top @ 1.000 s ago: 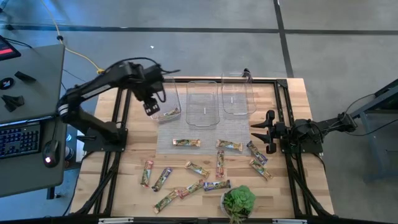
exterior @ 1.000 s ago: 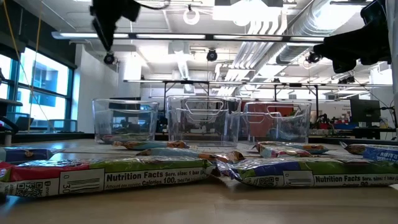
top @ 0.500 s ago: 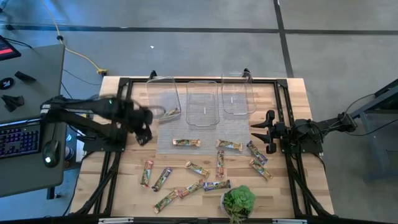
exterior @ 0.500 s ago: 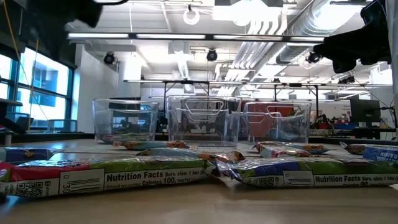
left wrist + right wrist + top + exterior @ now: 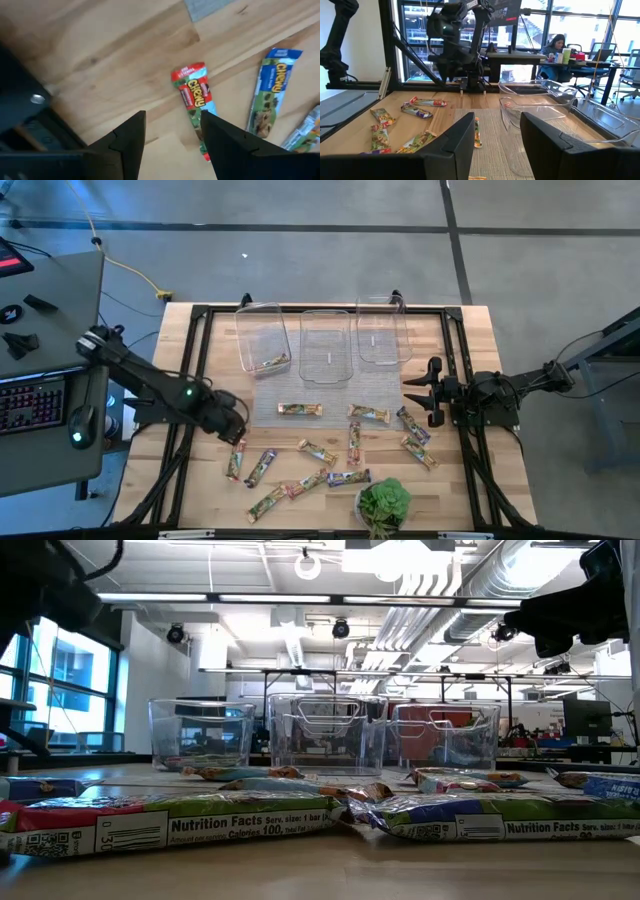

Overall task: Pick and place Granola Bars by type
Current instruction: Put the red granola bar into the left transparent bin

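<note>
From above, the left gripper (image 5: 236, 430) hangs low over the counter (image 5: 455, 340) just beside a red-pink granola bar (image 5: 236, 459), one bar sits in the leftmost clear bin (image 5: 262, 337), while both wrist views show jaws parted, gripping nothing.

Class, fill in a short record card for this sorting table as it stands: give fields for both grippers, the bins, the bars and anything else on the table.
left gripper: open, empty, above the red-wrapped bar near the table's left edge
right gripper: open, empty, waiting at the right side
bins: three clear, in a row at the far edge
left bin: holds one bar
loose bars: about a dozen scattered on the table
potted plant: at the near edge
</note>
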Tool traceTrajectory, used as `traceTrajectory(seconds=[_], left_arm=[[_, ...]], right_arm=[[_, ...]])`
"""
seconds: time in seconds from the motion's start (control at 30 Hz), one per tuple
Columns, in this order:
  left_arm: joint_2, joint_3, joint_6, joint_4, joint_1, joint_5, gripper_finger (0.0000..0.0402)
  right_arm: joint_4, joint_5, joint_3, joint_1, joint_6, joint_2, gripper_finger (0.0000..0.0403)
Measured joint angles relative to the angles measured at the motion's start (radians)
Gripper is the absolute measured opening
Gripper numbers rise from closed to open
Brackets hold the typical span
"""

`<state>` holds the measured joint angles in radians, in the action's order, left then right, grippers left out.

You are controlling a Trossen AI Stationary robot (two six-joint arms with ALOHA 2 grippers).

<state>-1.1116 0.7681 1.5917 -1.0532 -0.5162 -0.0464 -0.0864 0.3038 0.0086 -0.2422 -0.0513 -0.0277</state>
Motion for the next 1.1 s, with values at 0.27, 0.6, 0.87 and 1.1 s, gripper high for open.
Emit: traceTrajectory(seconds=[0.27,0.6,0.87,1.1], left_arm=[[-0.020,-0.070,0.063,0.104,-0.027,0.005,0.0184],[-0.021,-0.120,-0.107,0.159,-0.028,0.030,0.0184],[-0.024,-0.149,-0.118,0.359,-0.028,0.004,0.0184],[-0.081,-0.151,-0.115,0.311,-0.028,-0.017,0.0184]], right_arm=[[0.000,0.000,0.000,0.000,0.000,0.000,0.0145],[0.000,0.000,0.000,0.000,0.000,0.000,0.0145],[0.000,0.000,0.000,0.000,0.000,0.000,0.0145],[0.000,0.000,0.000,0.000,0.000,0.000,0.0145]])
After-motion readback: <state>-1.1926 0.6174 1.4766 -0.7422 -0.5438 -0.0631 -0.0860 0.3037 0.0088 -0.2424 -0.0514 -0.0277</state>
